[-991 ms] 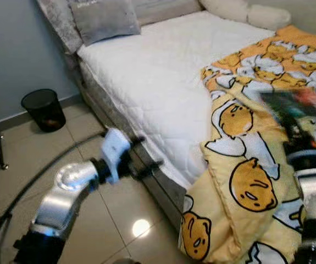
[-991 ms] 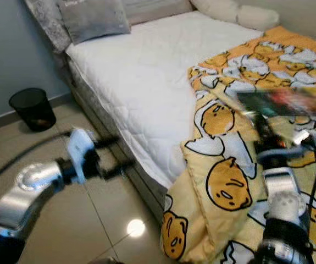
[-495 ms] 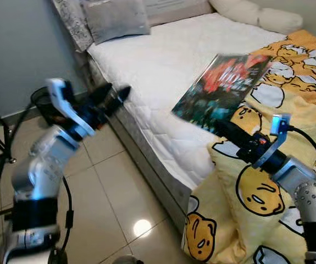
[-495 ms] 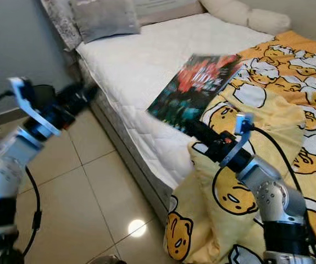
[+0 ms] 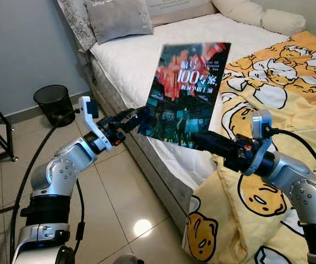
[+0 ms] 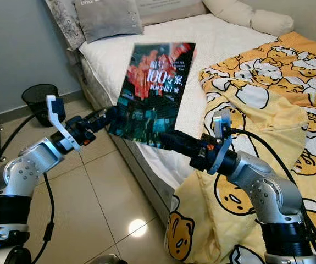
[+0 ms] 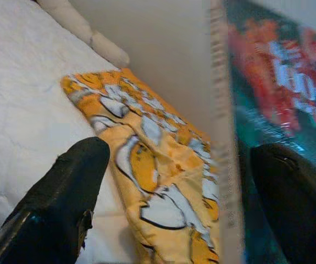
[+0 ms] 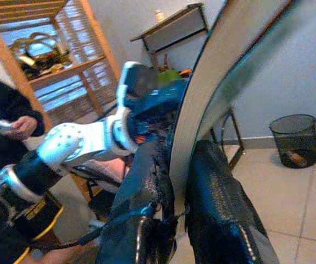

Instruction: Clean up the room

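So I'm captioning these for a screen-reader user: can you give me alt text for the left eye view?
The right gripper holds a dark magazine upright by its lower edge, above the side of a white bed, while the open left gripper reaches its other edge. A yellow cartoon blanket drapes the bed; a black wastebasket stands on the tiled floor.

A magazine (image 5: 188,93) stands upright above the edge of the bed (image 5: 163,60), clamped at its lower corner between the right gripper's (image 5: 200,140) fingers (image 8: 147,181). The left gripper (image 5: 133,117) has its fingers (image 7: 64,192) spread either side of the magazine's opposite edge. A wastebasket (image 5: 54,104) sits on the floor (image 5: 103,220) beyond the left fingers; a blanket (image 5: 267,110) lies on the bed behind the right fingers.
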You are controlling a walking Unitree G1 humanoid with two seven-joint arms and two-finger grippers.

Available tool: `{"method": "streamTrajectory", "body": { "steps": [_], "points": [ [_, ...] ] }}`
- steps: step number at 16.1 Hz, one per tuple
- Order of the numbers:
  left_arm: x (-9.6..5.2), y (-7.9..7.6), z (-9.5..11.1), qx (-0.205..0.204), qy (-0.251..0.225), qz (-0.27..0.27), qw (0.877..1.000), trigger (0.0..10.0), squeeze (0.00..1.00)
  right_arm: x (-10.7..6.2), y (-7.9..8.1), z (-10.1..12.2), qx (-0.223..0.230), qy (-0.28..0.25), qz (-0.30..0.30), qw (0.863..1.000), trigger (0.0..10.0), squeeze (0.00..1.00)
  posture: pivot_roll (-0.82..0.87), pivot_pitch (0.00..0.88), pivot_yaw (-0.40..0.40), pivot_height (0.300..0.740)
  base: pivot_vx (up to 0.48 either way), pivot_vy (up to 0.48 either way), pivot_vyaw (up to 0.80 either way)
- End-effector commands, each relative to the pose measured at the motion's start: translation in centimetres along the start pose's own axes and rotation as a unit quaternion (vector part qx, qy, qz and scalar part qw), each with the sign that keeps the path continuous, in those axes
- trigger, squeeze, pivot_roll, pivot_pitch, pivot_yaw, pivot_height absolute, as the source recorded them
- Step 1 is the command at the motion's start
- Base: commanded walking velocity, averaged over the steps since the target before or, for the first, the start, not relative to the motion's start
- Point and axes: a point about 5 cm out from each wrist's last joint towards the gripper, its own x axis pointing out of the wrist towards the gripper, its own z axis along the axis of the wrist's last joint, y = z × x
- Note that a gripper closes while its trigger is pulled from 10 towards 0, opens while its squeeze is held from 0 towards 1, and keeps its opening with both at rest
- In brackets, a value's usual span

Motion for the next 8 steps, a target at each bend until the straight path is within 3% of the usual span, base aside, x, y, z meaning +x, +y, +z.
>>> {"method": "streamTrajectory", "body": {
  "steps": [1,2,4,8],
  "points": [
    [0.5,-1.0,-0.2,-0.017,0.008,-0.039,0.999,10.0,0.00,0.4,0.8,0.4,-0.015,0.004,0.027,1.000,0.0,0.00,-0.03,0.000,0.027,0.740,0.000,0.000,0.00],
    [0.6,-1.9,-0.5,-0.033,0.013,-0.074,0.997,7.3,0.00,0.4,1.0,0.1,-0.015,0.012,0.031,0.999,0.0,0.00,-0.03,0.000,0.028,0.740,0.000,0.000,0.00],
    [0.4,-2.7,-1.2,-0.047,0.028,-0.103,0.993,0.0,0.00,0.4,1.0,-0.3,-0.017,0.027,0.032,0.999,0.0,0.00,-0.03,0.000,0.029,0.740,0.000,0.000,0.00],
    [-0.1,-3.5,-1.0,-0.059,0.019,-0.128,0.990,0.0,0.00,0.5,0.8,-0.6,-0.022,0.049,0.028,0.998,0.0,0.00,-0.02,0.000,0.017,0.740,0.000,0.000,0.00]
  ]
}}
